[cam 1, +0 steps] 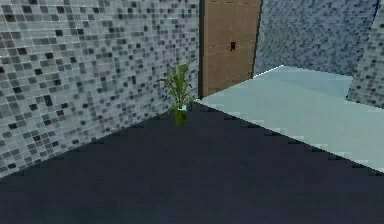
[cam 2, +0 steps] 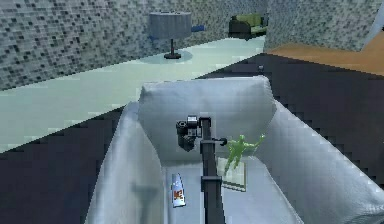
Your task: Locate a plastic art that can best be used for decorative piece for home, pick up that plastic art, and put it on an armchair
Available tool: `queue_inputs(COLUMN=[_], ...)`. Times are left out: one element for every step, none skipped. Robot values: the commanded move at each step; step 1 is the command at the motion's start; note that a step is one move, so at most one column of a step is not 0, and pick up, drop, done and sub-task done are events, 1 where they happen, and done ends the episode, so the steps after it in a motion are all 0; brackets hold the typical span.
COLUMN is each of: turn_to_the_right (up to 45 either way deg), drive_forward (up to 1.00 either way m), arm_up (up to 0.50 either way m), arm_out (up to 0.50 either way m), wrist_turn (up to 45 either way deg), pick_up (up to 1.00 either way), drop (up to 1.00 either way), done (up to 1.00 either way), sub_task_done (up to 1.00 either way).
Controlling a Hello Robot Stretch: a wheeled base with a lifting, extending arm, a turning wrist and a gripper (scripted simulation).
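while on armchair (cam 2: 115, 168), green figurine (cam 2: 238, 155)

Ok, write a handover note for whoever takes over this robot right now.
Gripper: at the armchair, in front of its backrest; cannot tell whether the jaws hold anything.
Green plastic figure: appears to stand on the seat, just right of the arm in the arm side view, near a small flat item.
Done: the figure looks placed on the armchair.
Left: probably confirm it rests free, then pull the arm back.

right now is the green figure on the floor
No, the green figure stands on the seat of the light grey armchair in the arm side view.
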Motion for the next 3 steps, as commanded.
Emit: queue_inputs(turn_to_the_right=[0.0,0.0,0.0], drive_forward=[0.00,0.00,0.00], arm_up=[0.10,0.00,0.00], arm_out=[0.00,-0.08,0.00], wrist_turn=[0.0,0.0,0.0], pick_up=[0.00,0.00,0.00], drop=[0.00,0.00,0.00], done=[0.00,0.00,1.00], sub_task_done=[0.00,0.00,0.00])
